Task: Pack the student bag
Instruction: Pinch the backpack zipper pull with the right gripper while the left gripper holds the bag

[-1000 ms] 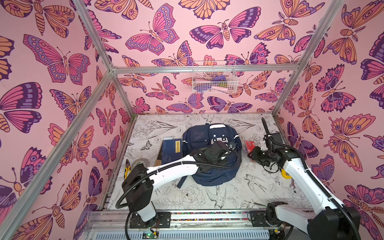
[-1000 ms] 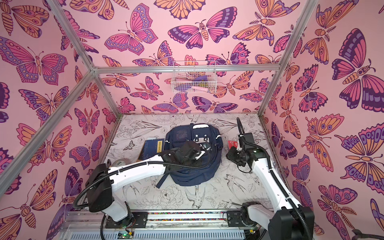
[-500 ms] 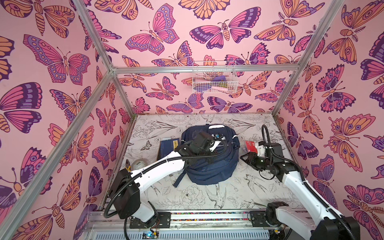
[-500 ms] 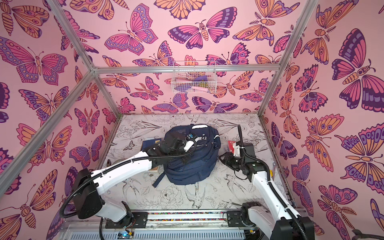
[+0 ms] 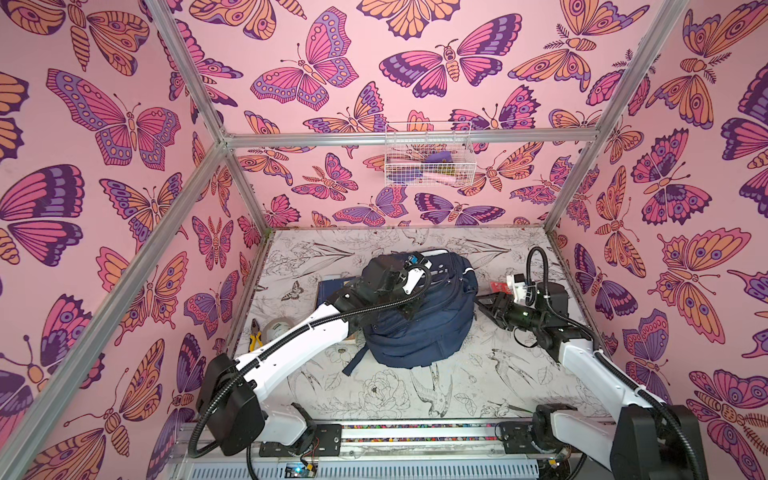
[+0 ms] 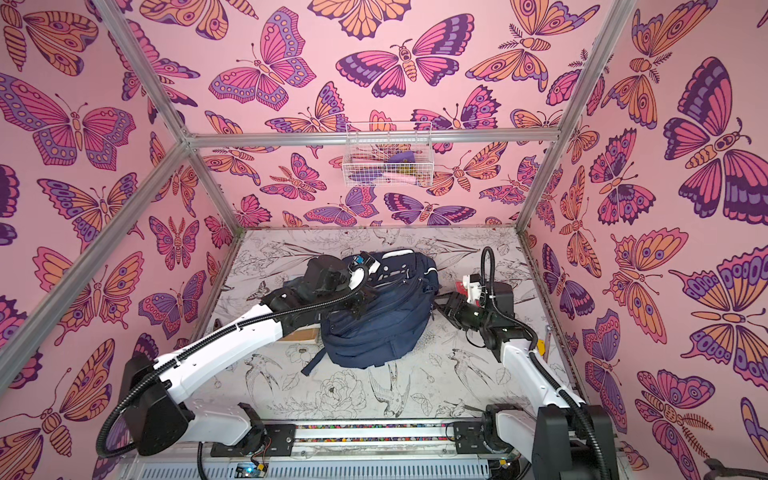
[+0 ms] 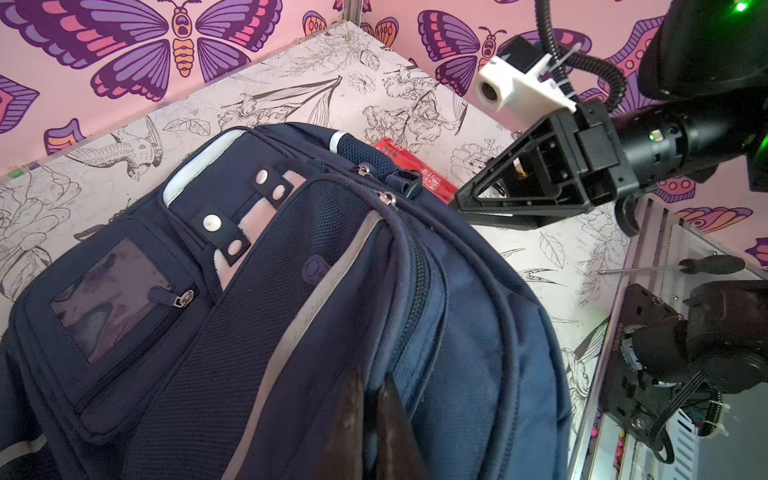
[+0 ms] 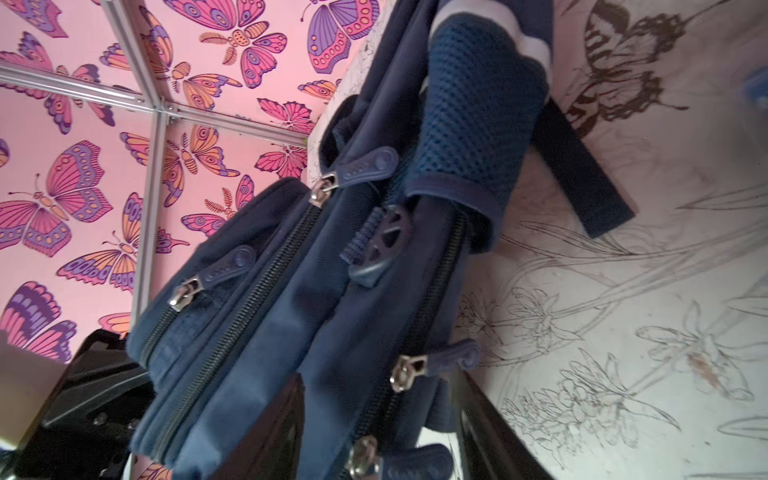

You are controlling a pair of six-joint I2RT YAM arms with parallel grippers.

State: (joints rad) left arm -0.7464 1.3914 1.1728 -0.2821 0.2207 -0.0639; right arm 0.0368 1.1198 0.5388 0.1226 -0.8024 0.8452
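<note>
Your left gripper (image 7: 370, 399) has its fingers (image 7: 347, 415) pinched together on the front of the bag (image 5: 419, 324), likely to steady it. The bag's side sits between your right gripper's (image 8: 380, 382) spread fingers (image 8: 486, 419), with a zipper pull (image 8: 409, 368) between their tips, probably your next grab.

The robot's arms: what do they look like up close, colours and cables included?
The left arm and right arm match: glossy white shells between chunky black joints, ribbed black cable hose looping alongside. The left hand and right hand are black with tapering fingers; a white camera bracket and small green light sit at the right wrist.
</note>
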